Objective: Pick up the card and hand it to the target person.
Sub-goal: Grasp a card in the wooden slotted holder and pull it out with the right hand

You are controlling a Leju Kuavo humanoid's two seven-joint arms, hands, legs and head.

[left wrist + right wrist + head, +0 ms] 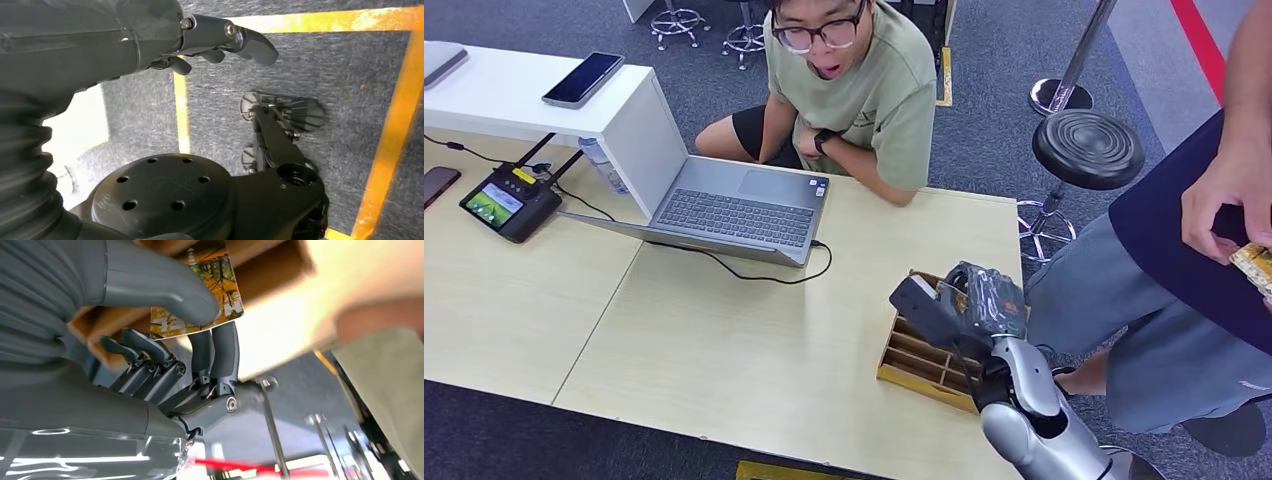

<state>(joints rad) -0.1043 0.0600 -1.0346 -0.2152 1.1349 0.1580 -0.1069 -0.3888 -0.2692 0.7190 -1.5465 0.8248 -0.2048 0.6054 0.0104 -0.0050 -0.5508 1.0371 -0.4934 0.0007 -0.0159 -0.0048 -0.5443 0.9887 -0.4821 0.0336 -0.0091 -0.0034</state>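
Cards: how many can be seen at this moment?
2. One card is pinched by the right hand at the wooden box; another card is in the standing person's hand. The box may hide more.

A: What stays out of reach for the eye here?

B: In the head view the right hand [959,300] covers part of the wooden tray [914,365], and only part of the card can be seen there.

A: And at the wrist?

B: The thumb [165,290] hides the middle of the card [227,295], and the picture's edge cuts its far end. The standing person [1194,270] is cut off at the edge; the card in their hand [1254,262] is cropped too.
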